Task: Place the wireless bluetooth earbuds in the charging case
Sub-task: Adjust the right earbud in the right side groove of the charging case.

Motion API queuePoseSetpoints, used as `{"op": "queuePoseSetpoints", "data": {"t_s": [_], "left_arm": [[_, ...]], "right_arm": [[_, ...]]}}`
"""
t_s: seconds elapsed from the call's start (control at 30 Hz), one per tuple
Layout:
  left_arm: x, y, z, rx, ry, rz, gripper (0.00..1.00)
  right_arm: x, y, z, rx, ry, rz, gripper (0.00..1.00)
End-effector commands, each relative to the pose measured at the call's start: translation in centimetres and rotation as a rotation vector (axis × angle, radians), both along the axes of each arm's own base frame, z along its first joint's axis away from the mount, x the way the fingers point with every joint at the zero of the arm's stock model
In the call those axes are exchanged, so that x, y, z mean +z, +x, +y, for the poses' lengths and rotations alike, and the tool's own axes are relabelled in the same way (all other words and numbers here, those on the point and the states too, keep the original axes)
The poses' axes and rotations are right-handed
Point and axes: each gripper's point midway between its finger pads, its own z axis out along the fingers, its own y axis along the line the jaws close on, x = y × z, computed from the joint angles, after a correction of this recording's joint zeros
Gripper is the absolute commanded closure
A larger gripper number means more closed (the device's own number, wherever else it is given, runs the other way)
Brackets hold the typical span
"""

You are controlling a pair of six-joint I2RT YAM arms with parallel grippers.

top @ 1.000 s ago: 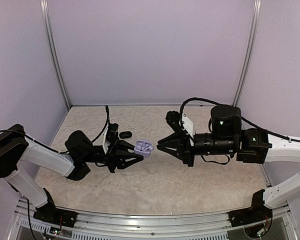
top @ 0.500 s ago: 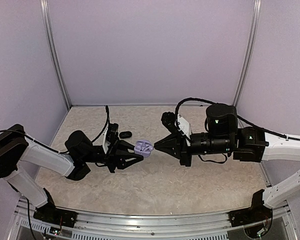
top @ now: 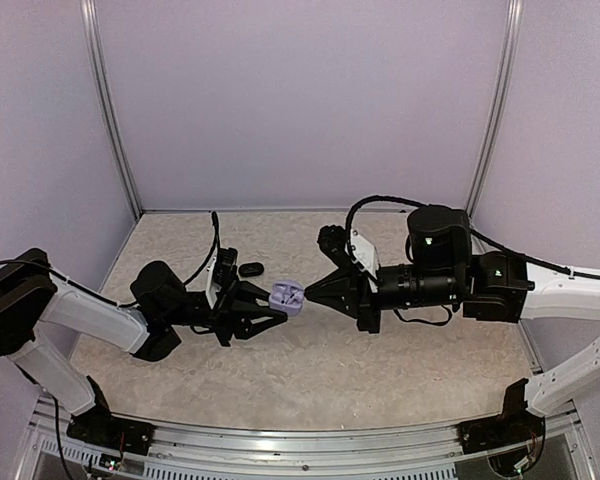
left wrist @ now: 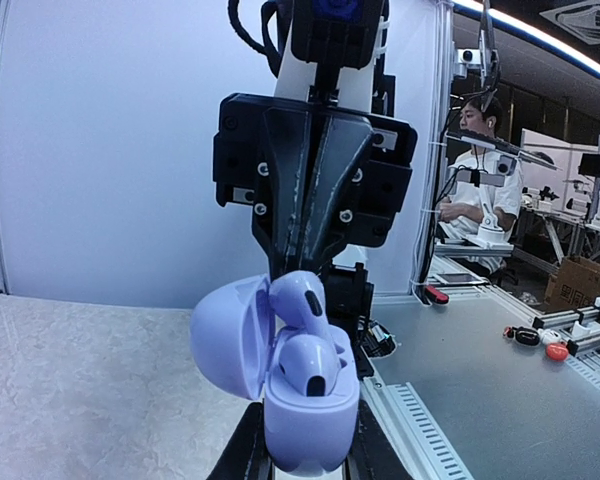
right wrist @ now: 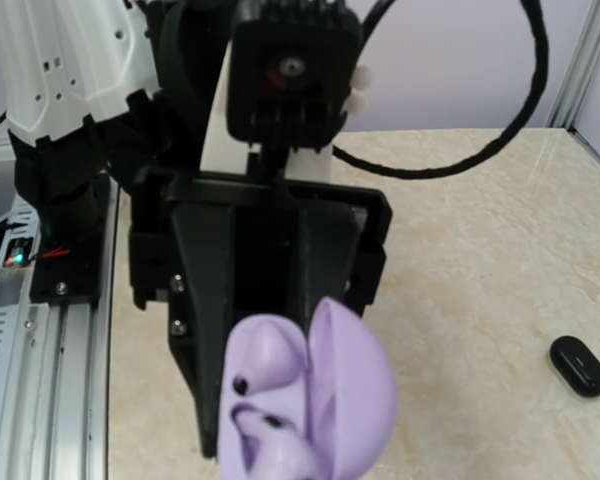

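You have the left fingers point(top: 278, 303) clenched on the open pale lavender oval plastic charging case point(top: 288, 296) above the mid-desk point(top: 310, 370), while the right fingers point(top: 310, 291), nipped shut on nothing, press leftward against a pale lavender rounded plastic earbud point(left wrist: 298, 300) in its socket.

Top external: high behind my bases, looking down over the table.
My wrist views: close up, facing each other.
Shared: lavender charging case point(top: 287, 296), centre or lower centre of each frame.
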Motion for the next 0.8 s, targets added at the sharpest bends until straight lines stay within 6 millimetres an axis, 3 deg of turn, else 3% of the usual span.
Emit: {"op": "queuePoseSetpoints", "data": {"t_s": [0.0, 0.77], "left_arm": [[0.17, -0.08, -0.21, 0.0, -0.001, -0.017, 1.0], [-0.28, 0.62, -0.54, 0.036, 0.017, -0.016, 1.0]], "right_arm": [[1.04, 0.11, 0.38, 0.016, 0.013, -0.013, 0.95], [0.97, -0.38, 0.48, 0.048, 0.003, -0.015, 0.94]]}}
